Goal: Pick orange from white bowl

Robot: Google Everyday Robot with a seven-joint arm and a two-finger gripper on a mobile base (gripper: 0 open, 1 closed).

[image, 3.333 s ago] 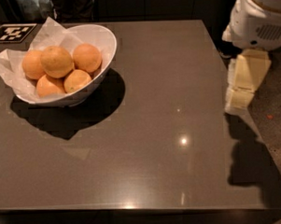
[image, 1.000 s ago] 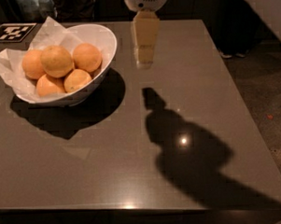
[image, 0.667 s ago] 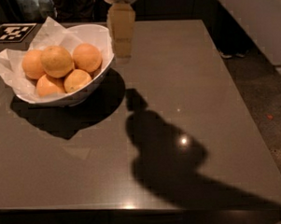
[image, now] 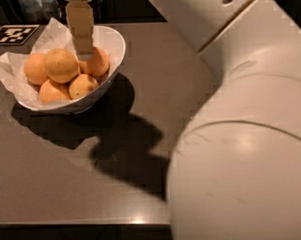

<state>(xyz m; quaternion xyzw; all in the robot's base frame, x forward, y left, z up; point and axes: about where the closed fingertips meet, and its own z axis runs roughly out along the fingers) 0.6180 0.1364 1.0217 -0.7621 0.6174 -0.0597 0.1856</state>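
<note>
Lying at 10 o'clock on the table [image: 163,71]: one black-and-white patterned tag [image: 12,34], flat, just beyond the left rear corner of the paper.
paper [image: 5,68]: one crumpled white sheet lining the bowl, its corners standing up past the rim at 9 and 11 o'clock.
bowl [image: 113,46]: one glossy white bowl with a slanted rim, highest at 2 o'clock, standing on the left rear part of the table.
orange [image: 61,65]: the largest fruit, perched on top of the heap, left of the bowl's middle, resting on the fruit beneath it.
orange to gripper: the orange lies at about 8 o'clock from the gripper's tip, just beside it; whether they touch cannot be told.
other oranges [image: 36,68]: four. One sits at 9 o'clock from the orange, two lower at 7 and 5 o'clock, and one at 3 o'clock, partly hidden behind the gripper.
count: five fruits in all, every one inside the bowl.
gripper [image: 84,54]: one beige gripper, reaching down from 12 o'clock over the bowl's rear half, its tip level with the top of the heap. Wide or narrow cannot be told, and nothing can be seen held in it.
shadow [image: 124,148]: one dark patch spreading on the table from under the bowl toward 5 o'clock.
table: grey-brown, glossy, with its front edge near the bottom of the view.
arm [image: 242,148]: one large white rounded shell filling the right side from 1 to 5 o'clock, close to the camera and covering the table's right part.
</note>
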